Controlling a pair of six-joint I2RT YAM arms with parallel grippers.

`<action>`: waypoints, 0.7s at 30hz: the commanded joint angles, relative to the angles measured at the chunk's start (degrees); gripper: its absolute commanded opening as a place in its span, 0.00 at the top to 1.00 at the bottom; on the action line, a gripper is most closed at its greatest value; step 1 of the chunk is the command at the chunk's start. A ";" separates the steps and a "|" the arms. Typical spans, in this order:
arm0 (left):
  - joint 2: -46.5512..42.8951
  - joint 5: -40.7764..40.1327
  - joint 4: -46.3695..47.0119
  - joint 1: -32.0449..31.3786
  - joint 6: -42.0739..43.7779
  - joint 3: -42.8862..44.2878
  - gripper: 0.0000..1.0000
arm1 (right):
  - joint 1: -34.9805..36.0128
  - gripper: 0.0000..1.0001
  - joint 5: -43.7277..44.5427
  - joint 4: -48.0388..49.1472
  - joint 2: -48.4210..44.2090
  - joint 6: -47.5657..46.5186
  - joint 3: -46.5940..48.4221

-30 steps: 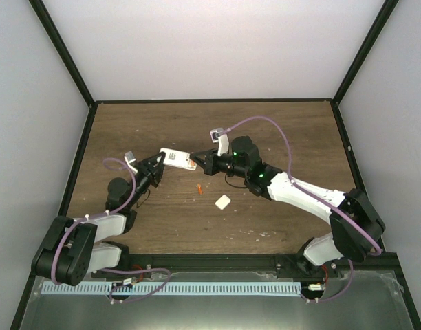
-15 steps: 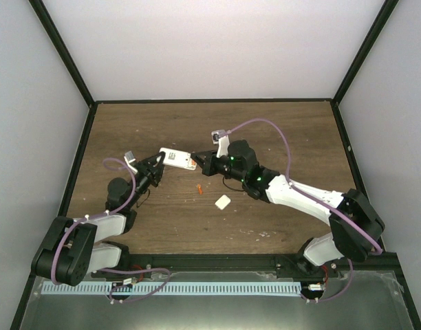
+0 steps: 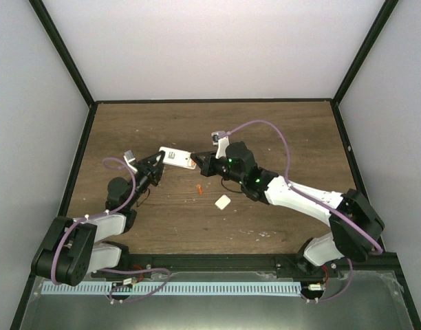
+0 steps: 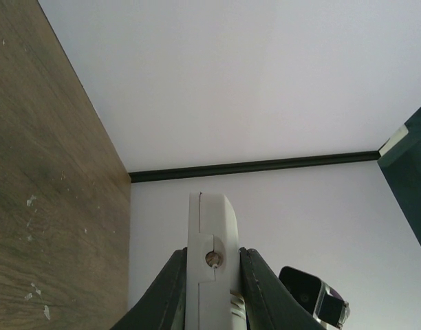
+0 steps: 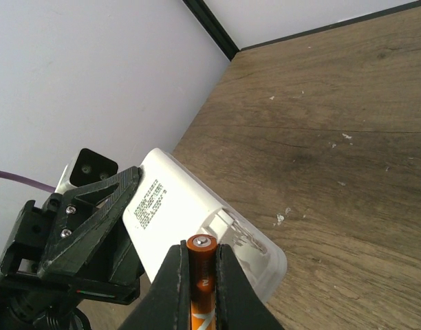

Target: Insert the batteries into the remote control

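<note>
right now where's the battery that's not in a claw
In the top view the loose battery lies on the table near its middle, just on the near side of the remote and left of the small white cover.

There is a block of several short lines of tiny dark print on the back of the small white rectangular plastic remote control (image 5: pixel 190 213), toward its left end. The print is too small to read.

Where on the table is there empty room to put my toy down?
The wide strip of table along the back wall is bare. So is the near middle, in front of the white cover. It is crowded mid-table, around the remote and the loose battery.
</note>
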 commanded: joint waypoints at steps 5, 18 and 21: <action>-0.47 -0.72 2.26 -0.18 1.36 1.29 1.00 | 2.11 0.99 4.33 -1.76 -0.12 1.77 -0.35; -0.93 -0.94 2.18 -0.22 2.02 1.14 1.00 | 3.18 0.95 9.24 -7.36 -1.07 2.76 0.05; -1.02 -0.98 2.09 -0.18 2.06 1.14 1.00 | 3.21 0.93 9.88 -7.75 -1.19 2.65 0.21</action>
